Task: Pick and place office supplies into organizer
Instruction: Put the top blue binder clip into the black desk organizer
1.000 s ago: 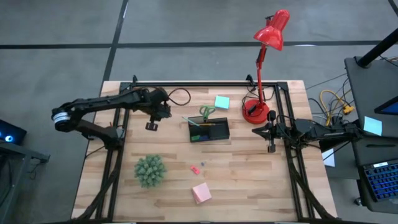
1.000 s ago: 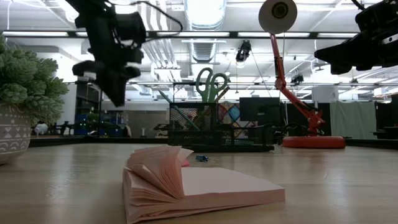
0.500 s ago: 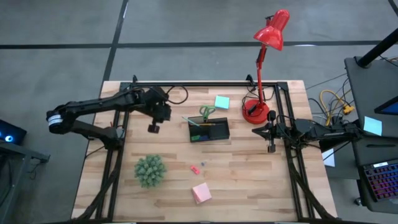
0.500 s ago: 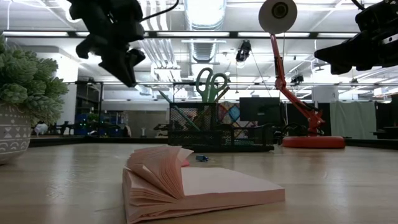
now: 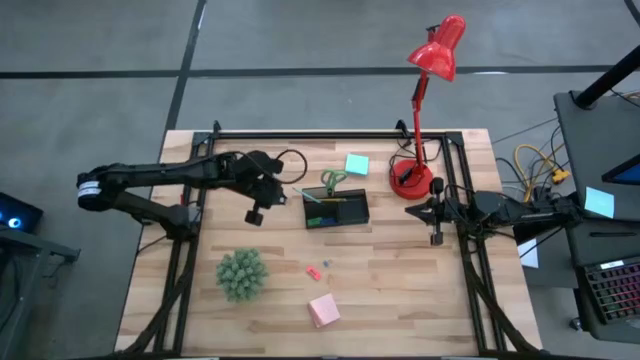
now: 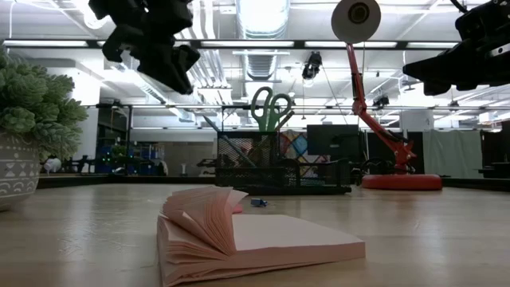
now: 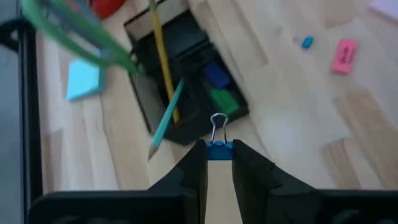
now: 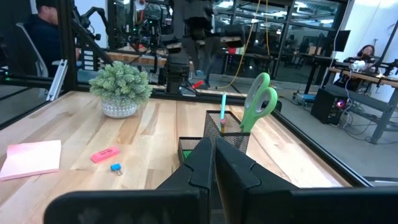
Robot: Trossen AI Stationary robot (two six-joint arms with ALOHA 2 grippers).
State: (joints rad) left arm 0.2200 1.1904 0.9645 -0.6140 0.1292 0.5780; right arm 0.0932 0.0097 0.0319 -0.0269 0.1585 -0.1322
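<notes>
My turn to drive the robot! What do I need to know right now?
Left gripper: shut on a blue binder clip, up in the air beside the black organizer.
Right gripper: shut, empty, waiting at the table's right side.
Already in the organizer: green scissors, yellow pencil, teal pen, a blue and a green eraser.
Still out on the table: teal sticky pad, pink sticky pad, pink eraser, small blue piece.
Next, probably: drop the clip in, then fetch the rest.
</notes>
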